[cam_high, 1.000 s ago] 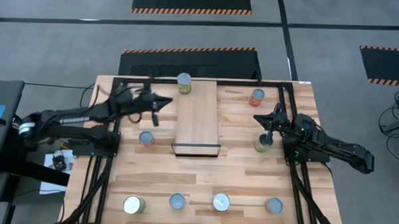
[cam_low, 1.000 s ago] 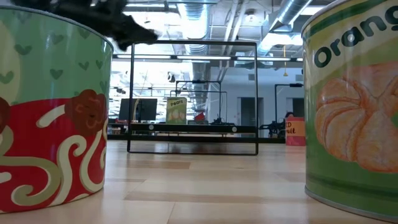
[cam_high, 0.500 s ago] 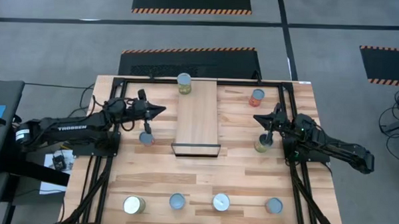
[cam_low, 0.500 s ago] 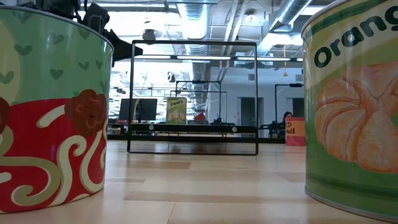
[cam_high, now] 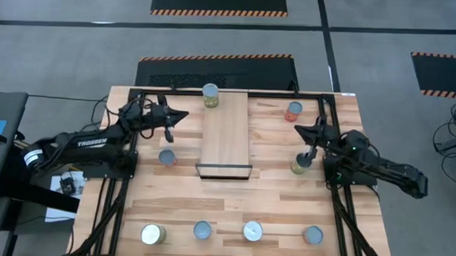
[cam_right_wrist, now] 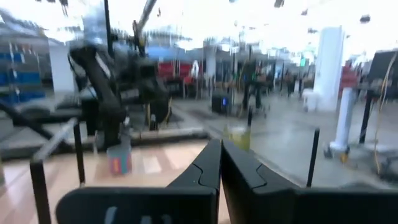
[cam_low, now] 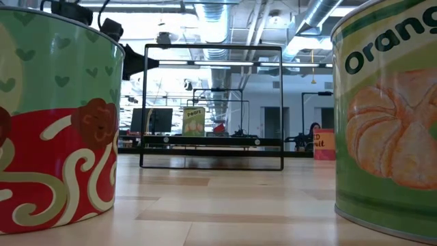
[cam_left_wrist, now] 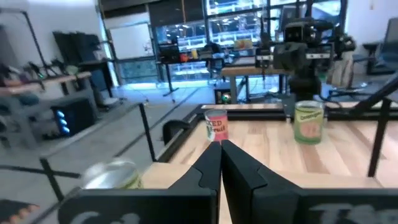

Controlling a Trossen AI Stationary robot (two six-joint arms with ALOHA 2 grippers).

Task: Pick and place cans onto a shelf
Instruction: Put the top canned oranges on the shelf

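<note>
The shelf (cam_high: 226, 135) is a light-wood board with a dark near edge in the table's middle. A yellow-green can (cam_high: 210, 95) stands at its far left corner. A blue can (cam_high: 167, 157) stands left of the shelf. A red can (cam_high: 293, 110) and a yellow-green can (cam_high: 300, 165) stand to its right. My left gripper (cam_high: 180, 115) is shut and empty, raised between the blue can and the shelf's far end; its closed fingertips show in its wrist view (cam_left_wrist: 221, 149). My right gripper (cam_high: 299, 130) is shut and empty, above the table between the red and yellow-green cans (cam_right_wrist: 221, 146).
Several cans stand in a row along the table's near edge (cam_high: 153, 234) (cam_high: 202, 230) (cam_high: 252, 231) (cam_high: 312, 235); two of them fill the low view's sides (cam_low: 54, 123) (cam_low: 389, 116). A black frame (cam_high: 138, 102) runs along the table's edges.
My left gripper has drawn back a little toward the table's left edge, dipped toward the blue can and then moved toward the far edge, staying shut and empty. My right gripper has risen straight up. No can has moved.
</note>
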